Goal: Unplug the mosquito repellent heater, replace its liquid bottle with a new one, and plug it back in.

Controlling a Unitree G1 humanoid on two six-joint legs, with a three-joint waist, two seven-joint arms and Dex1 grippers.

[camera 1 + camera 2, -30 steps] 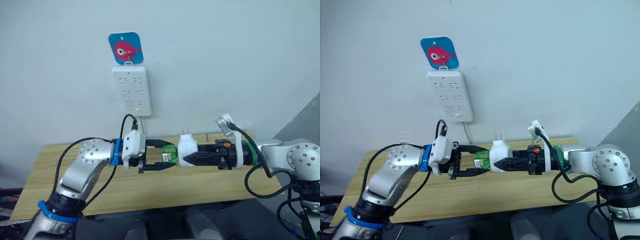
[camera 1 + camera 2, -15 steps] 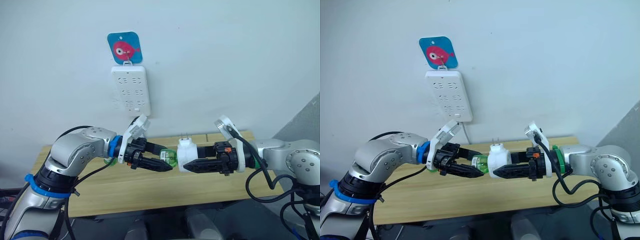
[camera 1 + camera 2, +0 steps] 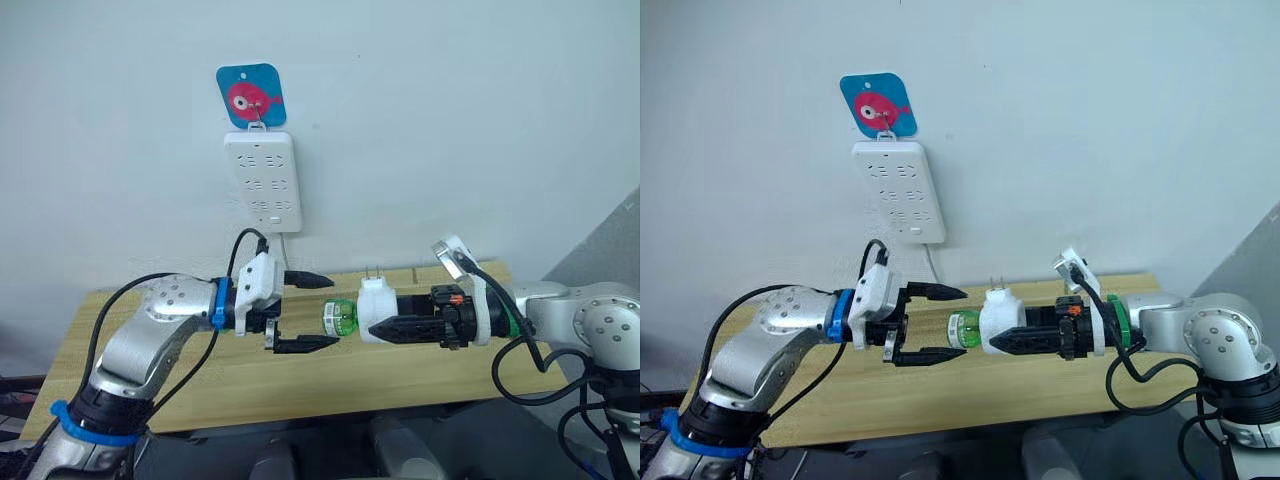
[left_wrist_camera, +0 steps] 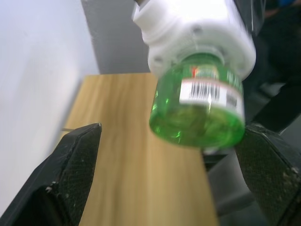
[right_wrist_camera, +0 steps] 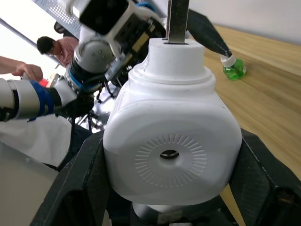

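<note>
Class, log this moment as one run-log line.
right gripper: shut on heater | left gripper: open around green bottle | bottle: attached to heater

Glossy green plastic bottle (image 4: 197, 107), smooth white plastic heater (image 5: 172, 141)

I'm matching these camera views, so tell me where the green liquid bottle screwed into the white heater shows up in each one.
Left eye view: the green liquid bottle is at centre, between the two grippers.
Right eye view: at centre.
Left wrist view: upper right.
Right wrist view: hidden behind the heater.
Shared landmark: the small white rounded plastic heater, held in the right gripper.
</note>
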